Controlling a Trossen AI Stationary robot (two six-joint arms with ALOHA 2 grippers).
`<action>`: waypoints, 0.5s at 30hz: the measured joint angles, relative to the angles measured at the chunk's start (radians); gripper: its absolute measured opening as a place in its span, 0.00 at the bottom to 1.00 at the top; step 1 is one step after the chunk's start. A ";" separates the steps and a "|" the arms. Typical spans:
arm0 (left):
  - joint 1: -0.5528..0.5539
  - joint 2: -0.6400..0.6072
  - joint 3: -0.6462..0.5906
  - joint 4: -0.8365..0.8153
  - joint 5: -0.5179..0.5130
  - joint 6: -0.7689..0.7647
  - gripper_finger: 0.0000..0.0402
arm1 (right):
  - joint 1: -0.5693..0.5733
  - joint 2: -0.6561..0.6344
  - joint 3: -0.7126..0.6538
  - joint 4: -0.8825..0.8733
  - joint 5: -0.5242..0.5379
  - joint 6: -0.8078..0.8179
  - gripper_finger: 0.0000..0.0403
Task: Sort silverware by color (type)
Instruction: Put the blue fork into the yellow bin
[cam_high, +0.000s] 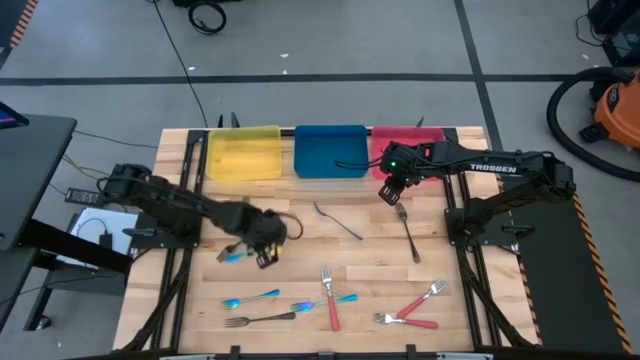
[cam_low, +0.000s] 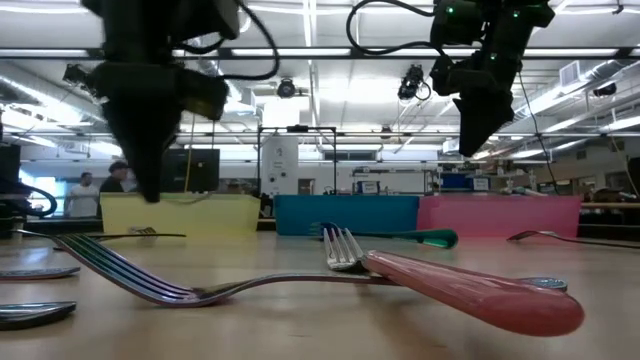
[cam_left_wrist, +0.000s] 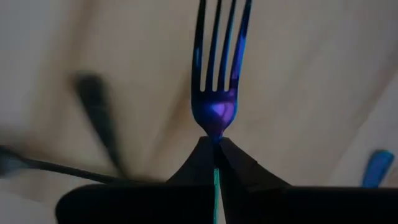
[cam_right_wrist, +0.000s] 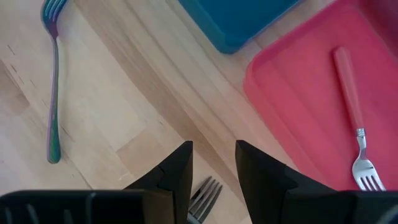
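My left gripper (cam_high: 262, 245) is at the table's left middle, shut on an iridescent blue fork (cam_left_wrist: 216, 74) whose tines stick out past the fingertips. My right gripper (cam_high: 390, 192) is open and empty in front of the red tray (cam_high: 410, 140). Its fingers (cam_right_wrist: 180, 168) stand above the tine end of a dark fork (cam_high: 408, 232) that lies flat on the wood; the tines show in the right wrist view (cam_right_wrist: 205, 194). A slim rainbow-dark fork (cam_high: 338, 220) lies flat mid-table and shows in the right wrist view (cam_right_wrist: 55, 81). A red-handled fork (cam_right_wrist: 353, 106) lies in the red tray. My left gripper pinches the blue fork at its neck (cam_left_wrist: 215, 134), just below the tines, between the tips of its two fingers. The handle runs back between the fingers, so they lie along the fork. In the low view the fingers (cam_low: 150, 185) are above the tabletop.
A yellow tray (cam_high: 243, 152) and a blue tray (cam_high: 330, 150) stand beside the red one along the far edge. A blue utensil (cam_high: 232, 257) shows beside my left gripper. Several blue, dark and red-handled pieces (cam_high: 330, 305) lie near the front edge. People stand in the room behind (cam_low: 100, 190).
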 joint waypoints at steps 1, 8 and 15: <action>0.025 -0.001 0.023 -0.027 -0.006 0.032 0.01 | 0.000 0.000 0.000 0.002 0.000 0.000 0.32; 0.223 -0.003 0.167 -0.156 -0.012 0.295 0.01 | 0.000 0.000 0.000 0.010 0.000 -0.020 0.32; 0.498 -0.003 0.281 -0.276 -0.012 0.570 0.01 | 0.000 0.000 0.000 0.033 0.000 -0.026 0.32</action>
